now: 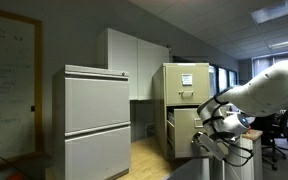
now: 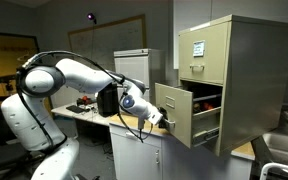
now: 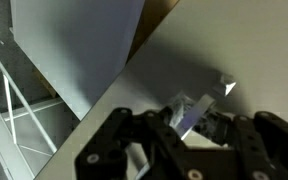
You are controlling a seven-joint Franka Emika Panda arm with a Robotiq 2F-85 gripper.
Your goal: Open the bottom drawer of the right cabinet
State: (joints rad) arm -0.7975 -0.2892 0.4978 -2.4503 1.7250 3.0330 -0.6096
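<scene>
The right cabinet (image 1: pixel 189 85) is tall, narrow and tan, with a white paper on its top drawer; it shows in both exterior views (image 2: pixel 249 70). Its bottom drawer (image 2: pixel 176 105) stands pulled out partway, its dark inside visible, and it also shows in the exterior view (image 1: pixel 182 128). My gripper (image 2: pixel 162 120) is at the drawer front in both exterior views (image 1: pixel 214 135). In the wrist view the gripper (image 3: pixel 189 122) is shut on the drawer's small silver handle (image 3: pixel 192 108), against the tan drawer front (image 3: pixel 224 50).
A wide pale grey two-drawer cabinet (image 1: pixel 96 120) stands beside the tan one. A whiteboard (image 1: pixel 9 70) hangs on the wall. An office chair (image 1: pixel 279 135) stands behind the arm. A desk with clutter (image 2: pixel 84 105) is behind the robot. A white wire rack (image 3: pixel 14 110) shows below.
</scene>
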